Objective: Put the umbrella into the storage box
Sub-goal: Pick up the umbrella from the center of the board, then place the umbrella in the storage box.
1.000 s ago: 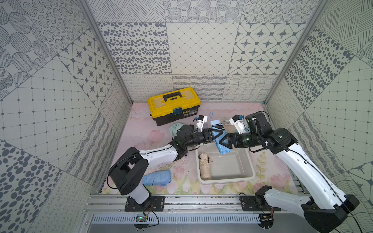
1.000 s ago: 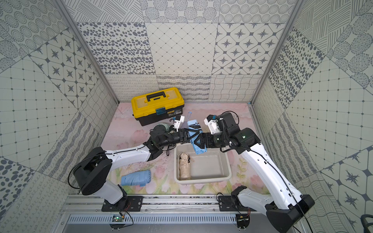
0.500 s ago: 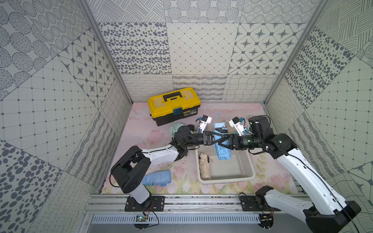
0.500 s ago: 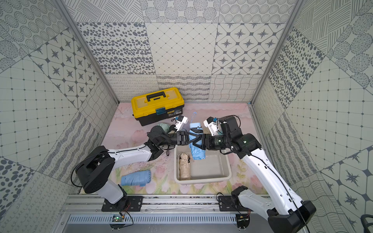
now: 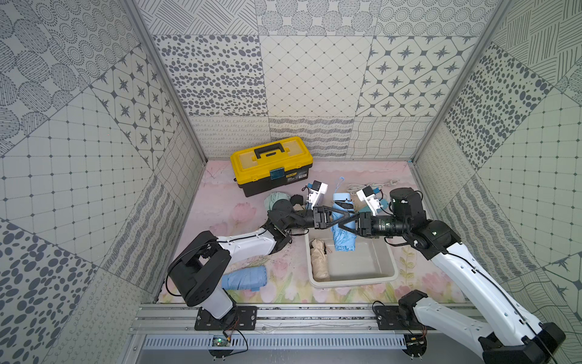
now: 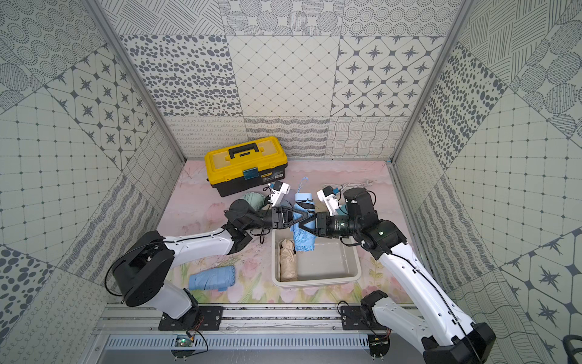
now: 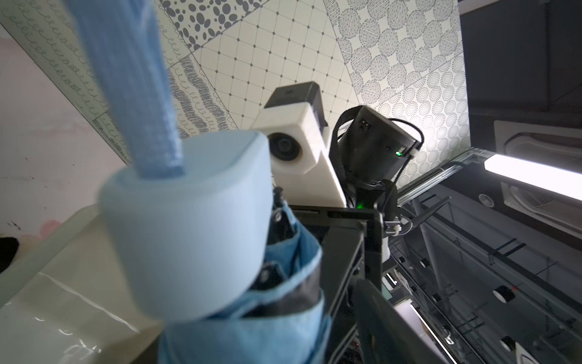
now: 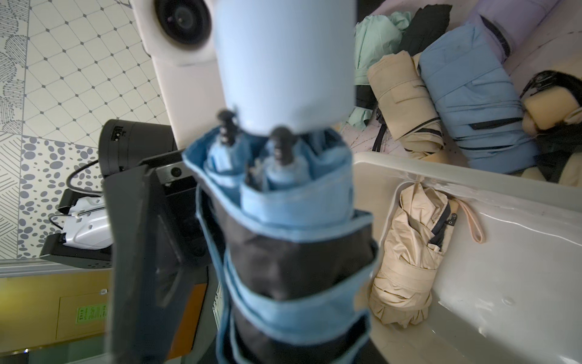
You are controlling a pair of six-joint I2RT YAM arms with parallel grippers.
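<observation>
A folded light-blue umbrella with a pale handle hangs over the far edge of the white storage box, its lower end above the box's inside. My right gripper reaches in from the right and is shut on the umbrella's middle. From the left, my left gripper stands open around the same stretch, its fingers clear of the fabric. The umbrella fills both wrist views. A beige folded umbrella lies in the box.
A yellow-and-black toolbox stands at the back left. Several folded umbrellas are piled between it and the box. Another blue folded umbrella lies on the floor at the front left, beside the left arm.
My right gripper has reached in and shut on the blue umbrella. My left gripper, which was holding it, has opened. The umbrella has shifted slightly over the box.
</observation>
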